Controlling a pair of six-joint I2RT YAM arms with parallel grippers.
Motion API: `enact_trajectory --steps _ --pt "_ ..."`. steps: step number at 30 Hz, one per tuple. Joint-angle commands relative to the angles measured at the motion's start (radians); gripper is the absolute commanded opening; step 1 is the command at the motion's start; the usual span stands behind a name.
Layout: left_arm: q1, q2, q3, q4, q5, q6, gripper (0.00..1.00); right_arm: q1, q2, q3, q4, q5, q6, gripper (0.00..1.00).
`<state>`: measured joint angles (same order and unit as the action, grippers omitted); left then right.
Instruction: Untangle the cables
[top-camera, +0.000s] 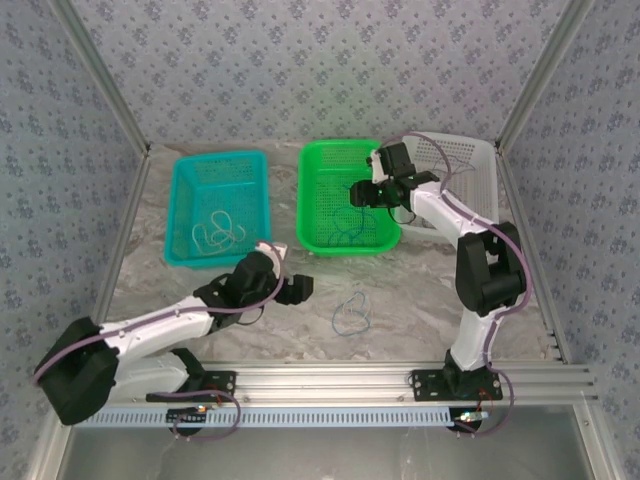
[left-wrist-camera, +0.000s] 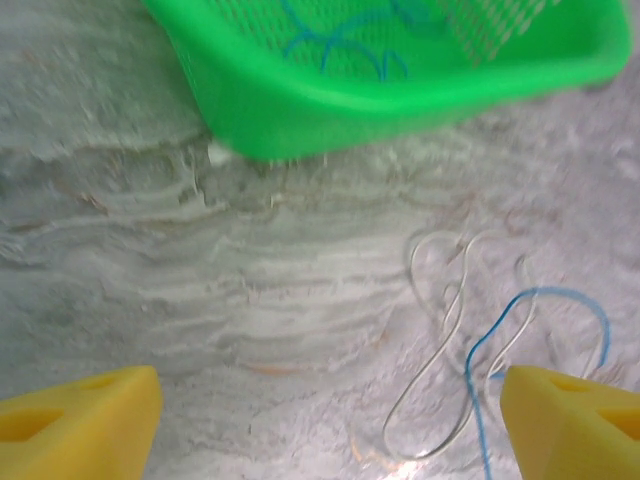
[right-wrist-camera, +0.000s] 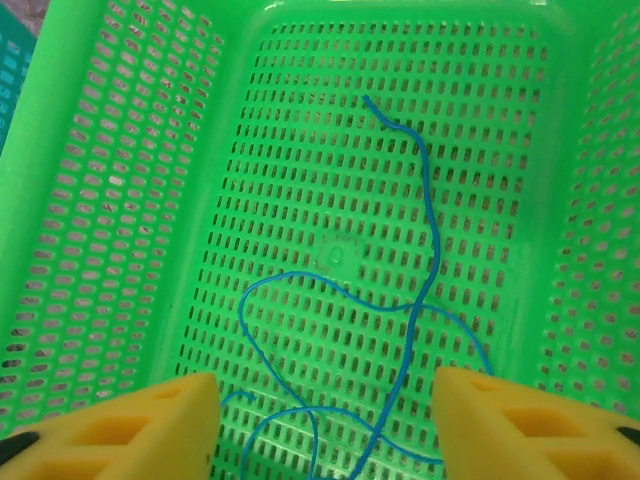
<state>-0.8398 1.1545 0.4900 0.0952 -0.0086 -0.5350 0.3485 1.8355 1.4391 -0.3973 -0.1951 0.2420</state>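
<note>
The cables (left-wrist-camera: 455, 300) look sorted by colour: a blue strand (right-wrist-camera: 436, 245) lies on the floor of the green basket (top-camera: 306, 200), pale ones (top-camera: 218, 232) sit in the teal basket (top-camera: 178, 210), and a blue-and-pale tangle (top-camera: 351, 316) waits on the table (top-camera: 420, 285) by its near edge. The right gripper (right-wrist-camera: 325, 420) hangs over the green basket, fingers spread and empty. The left gripper (left-wrist-camera: 330, 420), also wide open, points at that tangle, which is probably next up.

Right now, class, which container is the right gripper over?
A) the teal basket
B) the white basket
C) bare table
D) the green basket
D: the right gripper hangs open over the green basket, whose perforated floor holds a blue cable.
</note>
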Motion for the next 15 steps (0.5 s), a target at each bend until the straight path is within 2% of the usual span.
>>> enact_trajectory --steps 1,7,12,15 --pt "-0.017 0.064 0.077 -0.023 0.031 0.012 0.85 0.011 -0.081 0.012 -0.026 0.023 -0.008 0.67" --pt "-0.031 0.179 0.108 0.017 0.064 0.01 0.81 0.018 -0.205 -0.102 0.024 -0.007 0.01 0.7" --pt "-0.038 0.263 0.147 0.032 0.116 0.028 0.7 0.015 -0.325 -0.212 0.047 0.013 0.012 0.72" --pt "-0.049 0.294 0.157 0.031 0.132 0.042 0.69 0.005 -0.379 -0.238 0.023 0.025 -0.001 0.74"
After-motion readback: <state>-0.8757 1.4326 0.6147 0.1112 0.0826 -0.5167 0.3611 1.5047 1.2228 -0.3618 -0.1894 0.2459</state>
